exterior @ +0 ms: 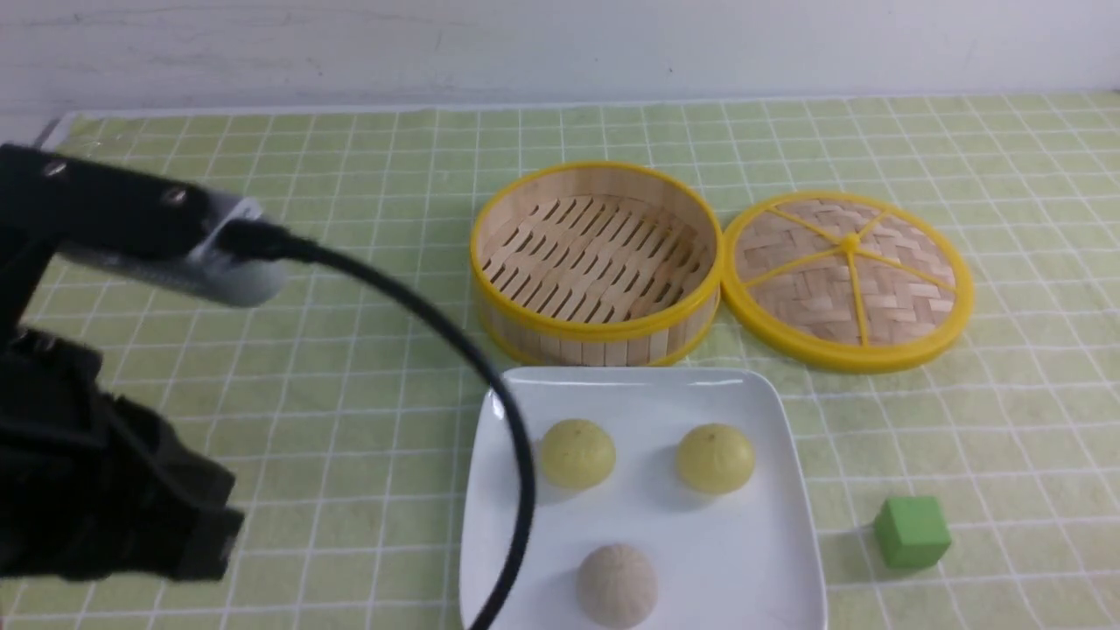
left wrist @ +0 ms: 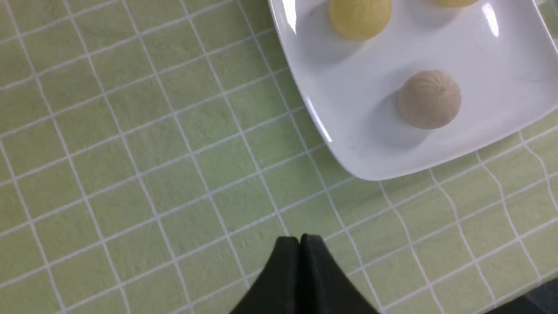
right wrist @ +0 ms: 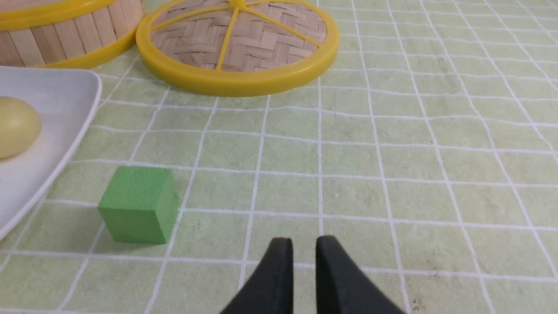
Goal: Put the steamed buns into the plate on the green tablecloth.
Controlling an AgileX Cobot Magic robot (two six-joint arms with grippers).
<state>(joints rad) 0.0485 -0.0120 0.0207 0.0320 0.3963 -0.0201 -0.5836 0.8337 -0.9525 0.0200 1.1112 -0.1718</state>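
Observation:
Two pale yellow steamed buns (exterior: pixel 577 452) (exterior: pixel 715 458) sit side by side in the white square plate (exterior: pixel 700 542) on the green tablecloth (exterior: pixel 350 394). In the left wrist view my left gripper (left wrist: pixel 300 239) is shut and empty above bare cloth, short of the plate's corner (left wrist: pixel 370 144). Both yellow buns show at that view's edge. My right gripper (right wrist: pixel 304 242) hangs over the cloth beside the plate's other side (right wrist: pixel 56 100), its jaws a little apart with nothing between them. A yellow bun (right wrist: pixel 15 126) shows there too. The right arm is out of the front view.
A grey-brown speckled bun (exterior: pixel 617 584) lies at the plate's near side. Behind the plate stand an empty bamboo steamer basket (exterior: pixel 597 262) and its lid (exterior: pixel 847 280). A green cube (exterior: pixel 912 531) sits right of the plate. The left arm's black cable (exterior: pixel 437 324) arcs across the plate's left edge.

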